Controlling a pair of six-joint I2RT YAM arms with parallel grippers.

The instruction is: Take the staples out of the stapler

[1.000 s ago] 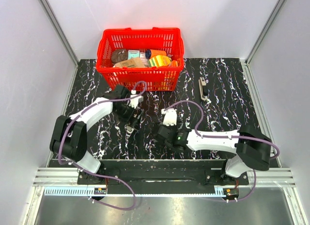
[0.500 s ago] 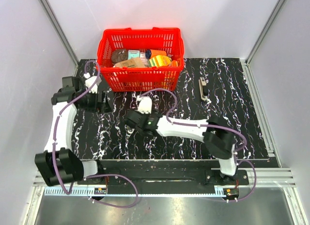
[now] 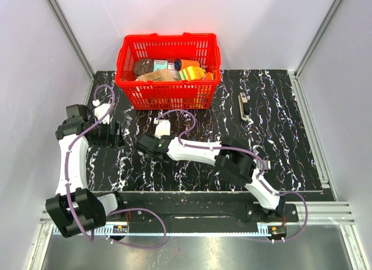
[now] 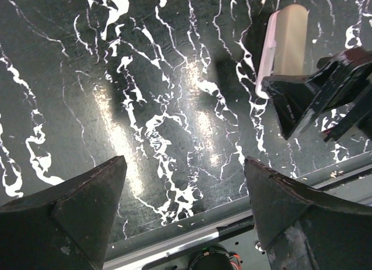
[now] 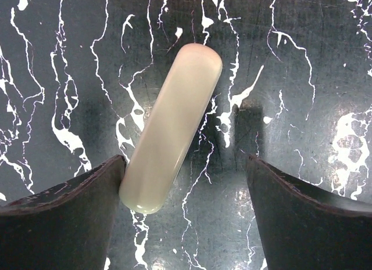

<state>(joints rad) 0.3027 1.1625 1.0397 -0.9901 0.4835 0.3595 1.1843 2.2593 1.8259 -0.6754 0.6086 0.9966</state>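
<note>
The stapler [image 3: 244, 106] lies on the black table [image 3: 285, 130], just under the right gripper's fingers. The left gripper [image 4: 185, 162] has its fingers wide apart over bare table. The right gripper [image 5: 185, 165] is wide apart too, with nothing held, above the cream stapler [image 5: 171, 128]. I count one cream stapler, one red basket [image 3: 168, 96] and two grippers.
</note>
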